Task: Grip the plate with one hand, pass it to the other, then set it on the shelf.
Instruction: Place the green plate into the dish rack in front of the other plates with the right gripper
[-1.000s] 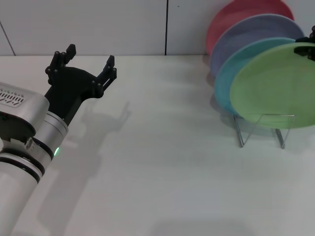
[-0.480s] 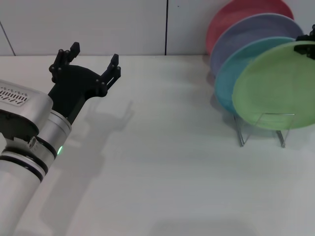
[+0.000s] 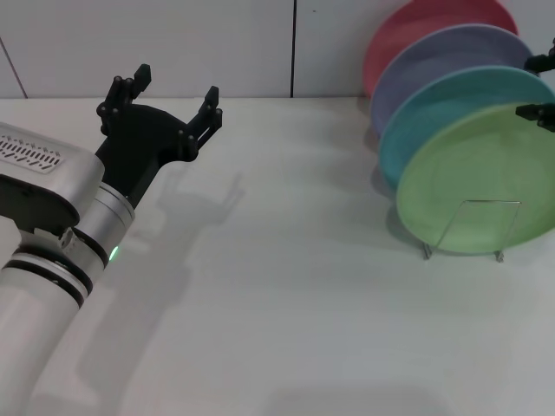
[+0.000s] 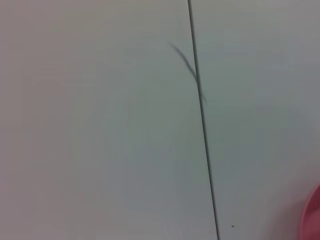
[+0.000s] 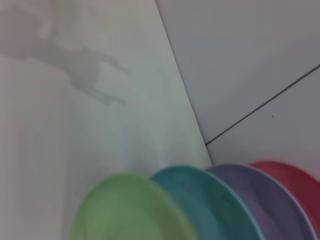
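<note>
We seat the round light green matte plate [image 3: 475,192] in the thin silver wire rack [image 3: 473,227] near the table's right edge, right gripper [image 3: 542,87] fingers apart around its rim, left gripper [image 3: 169,97] spread idle.

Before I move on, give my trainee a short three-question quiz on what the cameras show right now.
1. True or false: the green plate leans in the wire rack.
2. Which plate stands directly behind it? A) pink B) turquoise C) lavender
3. Fill in: the left hand hangs over the table with its fingers ____.

Key: 1 true; 2 B, the turquoise plate; 3 open. The right hand shows at the green plate's upper edge.
</note>
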{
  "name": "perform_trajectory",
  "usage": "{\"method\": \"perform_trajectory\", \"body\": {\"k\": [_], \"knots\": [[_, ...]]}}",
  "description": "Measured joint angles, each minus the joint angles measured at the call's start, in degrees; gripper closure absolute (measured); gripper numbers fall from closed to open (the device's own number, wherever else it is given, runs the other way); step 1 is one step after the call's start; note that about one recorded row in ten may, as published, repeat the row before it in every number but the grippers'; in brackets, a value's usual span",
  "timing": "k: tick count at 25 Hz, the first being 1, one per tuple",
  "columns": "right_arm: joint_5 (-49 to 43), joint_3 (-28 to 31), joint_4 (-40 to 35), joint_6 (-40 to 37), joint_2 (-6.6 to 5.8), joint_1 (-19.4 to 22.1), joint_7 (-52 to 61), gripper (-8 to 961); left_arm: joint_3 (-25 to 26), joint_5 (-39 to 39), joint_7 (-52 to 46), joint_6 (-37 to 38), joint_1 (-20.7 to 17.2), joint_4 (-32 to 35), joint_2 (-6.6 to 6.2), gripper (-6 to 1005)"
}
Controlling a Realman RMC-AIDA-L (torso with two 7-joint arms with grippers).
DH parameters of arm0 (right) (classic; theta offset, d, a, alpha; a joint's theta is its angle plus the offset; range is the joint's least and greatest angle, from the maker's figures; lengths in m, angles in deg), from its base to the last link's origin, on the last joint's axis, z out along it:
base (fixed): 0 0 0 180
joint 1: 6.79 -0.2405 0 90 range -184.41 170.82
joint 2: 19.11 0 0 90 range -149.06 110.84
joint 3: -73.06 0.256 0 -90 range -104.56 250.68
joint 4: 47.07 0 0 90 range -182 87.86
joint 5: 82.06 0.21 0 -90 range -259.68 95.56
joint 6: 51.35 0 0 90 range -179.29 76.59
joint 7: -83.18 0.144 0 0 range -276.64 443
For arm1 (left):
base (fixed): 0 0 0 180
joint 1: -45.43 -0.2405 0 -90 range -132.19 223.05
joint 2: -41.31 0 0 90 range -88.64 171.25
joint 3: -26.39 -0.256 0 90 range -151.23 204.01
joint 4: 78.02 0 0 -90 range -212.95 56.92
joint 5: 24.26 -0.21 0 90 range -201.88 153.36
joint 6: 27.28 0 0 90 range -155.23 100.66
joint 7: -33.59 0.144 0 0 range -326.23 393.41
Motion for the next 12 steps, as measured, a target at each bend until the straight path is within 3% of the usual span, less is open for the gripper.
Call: {"method": "perform_trajectory", "body": {"k": [4, 7, 9, 11, 12], "knots": [[2.7, 1.0, -1.9, -3.2, -0.02, 0.1, 2.1, 550, 0.6, 0.0, 0.1, -0.1, 0.6, 0.5, 0.02, 131], [9.9, 3.7, -5.0, -5.4, 0.06, 0.9, 4.8, 496, 0.7, 0.0, 0.5, -0.1, 0.7, 0.5, 0.02, 131], [17.1, 8.6, -6.2, -3.6, 0.10, 1.8, 6.6, 459, 0.8, 0.0, 0.7, 0.6, 0.7, 0.7, 0.03, 131], [24.3, 14.5, -4.6, 0.3, 0.05, 2.7, 7.4, 255, 0.9, 0.0, 0.7, 1.5, 0.5, 0.9, 0.01, 131], [29.2, 18.1, -2.4, 3.0, -0.05, 3.6, 7.4, 256, 0.9, 0.0, 0.7, 1.5, 0.5, 0.9, 0.01, 131]]}}
